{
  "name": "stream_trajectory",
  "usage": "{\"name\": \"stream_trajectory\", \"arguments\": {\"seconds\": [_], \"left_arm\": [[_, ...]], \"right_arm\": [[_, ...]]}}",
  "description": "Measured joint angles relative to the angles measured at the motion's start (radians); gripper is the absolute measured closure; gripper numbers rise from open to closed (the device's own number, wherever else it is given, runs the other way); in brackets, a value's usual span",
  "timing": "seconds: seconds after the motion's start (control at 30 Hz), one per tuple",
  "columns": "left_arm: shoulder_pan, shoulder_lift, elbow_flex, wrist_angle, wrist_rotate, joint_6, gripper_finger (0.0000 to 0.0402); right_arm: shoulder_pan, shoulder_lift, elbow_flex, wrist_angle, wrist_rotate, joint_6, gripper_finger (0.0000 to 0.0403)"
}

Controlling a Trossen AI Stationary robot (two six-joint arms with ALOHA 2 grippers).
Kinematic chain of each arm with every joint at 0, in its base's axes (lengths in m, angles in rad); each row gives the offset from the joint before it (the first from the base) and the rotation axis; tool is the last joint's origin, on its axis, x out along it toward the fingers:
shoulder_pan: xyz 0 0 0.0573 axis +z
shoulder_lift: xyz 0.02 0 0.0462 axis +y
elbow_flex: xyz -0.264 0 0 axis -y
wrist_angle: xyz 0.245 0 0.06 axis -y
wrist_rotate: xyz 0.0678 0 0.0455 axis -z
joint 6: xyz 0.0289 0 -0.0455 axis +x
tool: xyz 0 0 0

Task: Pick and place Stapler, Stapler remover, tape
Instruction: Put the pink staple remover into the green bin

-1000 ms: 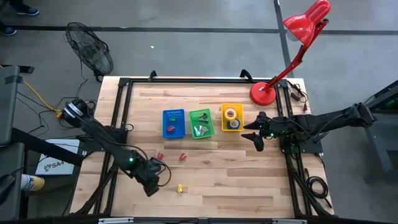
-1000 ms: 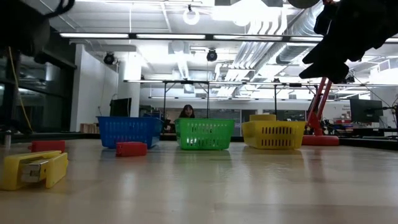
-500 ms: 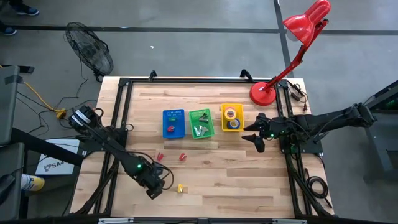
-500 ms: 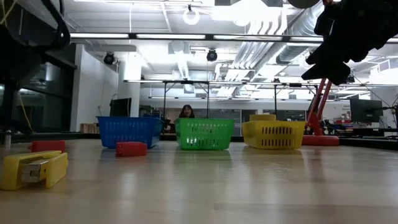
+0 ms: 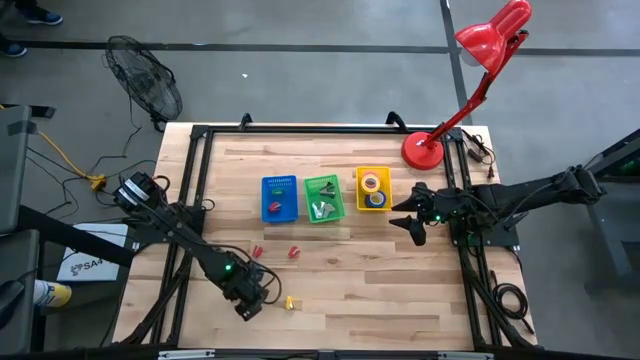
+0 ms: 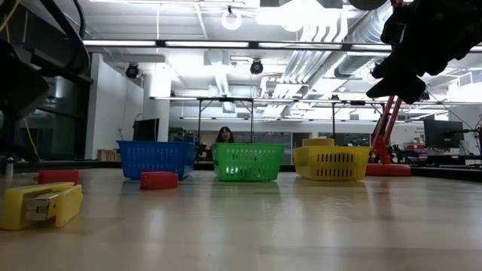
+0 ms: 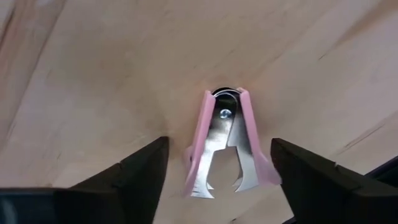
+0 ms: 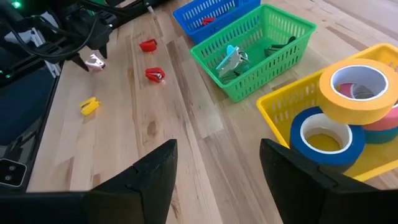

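Left and right wrist views show pink staple remover [image 7: 227, 146] between left gripper [image 7: 217, 163] fingers.

Readable text: one partial marking only.
On the floor left of the table [image 5: 330, 300], a white sheet or box [image 5: 82, 264] carries dark printed letters beginning "SA"; the rest is cut off by the frame beside it and cannot be read. No lettering, brand or number can be made out on the bins, the tape rolls, the staplers, the lamp or the arms.
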State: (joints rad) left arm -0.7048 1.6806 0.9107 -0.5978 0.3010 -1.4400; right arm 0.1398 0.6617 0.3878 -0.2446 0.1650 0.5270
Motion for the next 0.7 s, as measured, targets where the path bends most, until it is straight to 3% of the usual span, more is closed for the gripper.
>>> {"name": "stream_trajectory", "arguments": {"seconds": [0.47,0.57,0.7], "left_arm": [[-0.003,0.004,0.005,-0.011,0.005,0.029,0.0289],[-0.005,0.002,0.023,-0.005,-0.066,0.030,0.0313],[-0.002,-0.013,0.056,0.000,-0.240,0.051,0.0315]], "right_arm": [[0.000,0.000,0.000,-0.002,0.000,0.000,0.0183],[0.000,0.000,0.000,-0.002,-0.002,0.000,0.0182],[0.000,0.000,0.000,-0.001,-0.004,0.000,0.0183]]}}
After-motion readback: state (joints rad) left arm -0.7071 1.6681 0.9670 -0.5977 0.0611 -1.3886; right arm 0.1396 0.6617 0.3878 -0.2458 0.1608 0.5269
